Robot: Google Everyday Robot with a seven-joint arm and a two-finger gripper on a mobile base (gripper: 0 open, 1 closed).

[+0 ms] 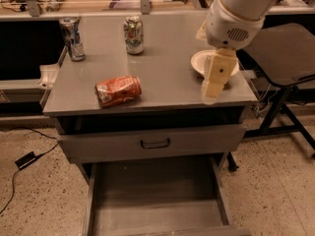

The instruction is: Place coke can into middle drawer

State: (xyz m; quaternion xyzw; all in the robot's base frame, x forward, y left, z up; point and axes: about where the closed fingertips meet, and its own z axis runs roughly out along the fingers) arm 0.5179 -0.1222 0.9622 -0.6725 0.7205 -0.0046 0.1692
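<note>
The coke can [118, 90], red-orange and somewhat dented, lies on its side on the grey cabinet top [167, 85], front left. The middle drawer [152, 191] stands pulled out below, its grey floor bare. My gripper [211, 95], cream-coloured, hangs from the white arm over the cabinet's front right corner, well to the right of the can and above its level. It holds nothing that I can see.
A green-and-white can [133, 35] and a blue-silver can [72, 38] stand upright at the back of the top. A white bowl [198, 62] sits partly behind my gripper. A shut drawer front with a black handle [155, 143] is above the open drawer. A dark chair [285, 53] stands at the right.
</note>
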